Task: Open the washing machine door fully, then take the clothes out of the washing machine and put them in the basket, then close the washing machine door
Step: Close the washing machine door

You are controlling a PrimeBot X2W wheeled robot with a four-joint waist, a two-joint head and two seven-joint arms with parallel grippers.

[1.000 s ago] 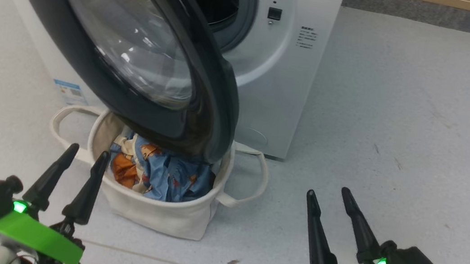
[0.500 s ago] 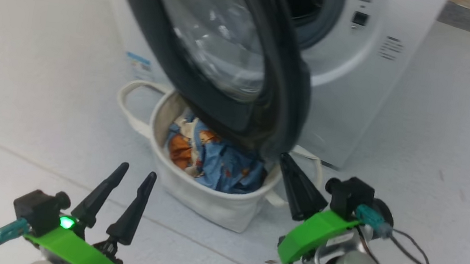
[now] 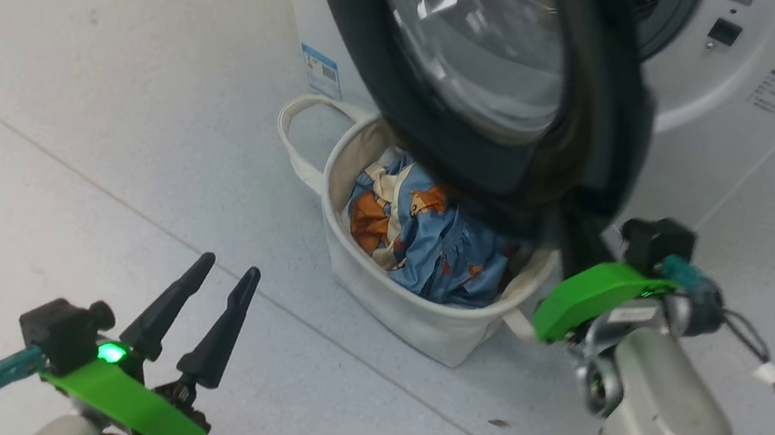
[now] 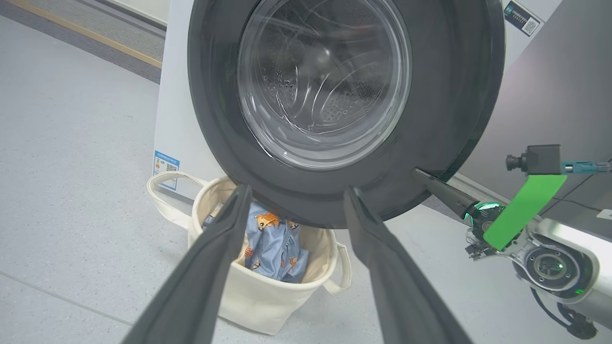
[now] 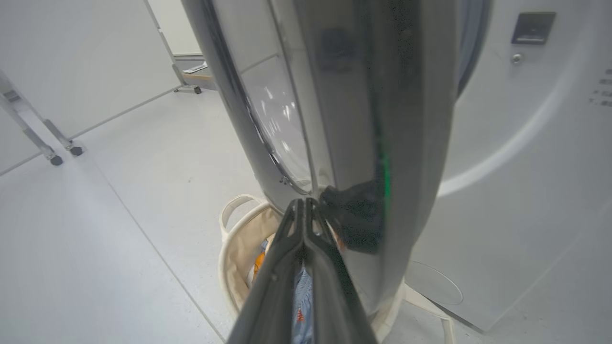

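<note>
Holding clothes, basket under door; left end effector spread, right end effector pressed together

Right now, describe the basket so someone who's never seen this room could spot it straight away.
Find the white washing machine, whose round black door hangs open. On the floor under that door sits the basket, a cream canvas tub with looped handles. It alone is soft-sided, and blue bear-print clothes lie inside.
</note>
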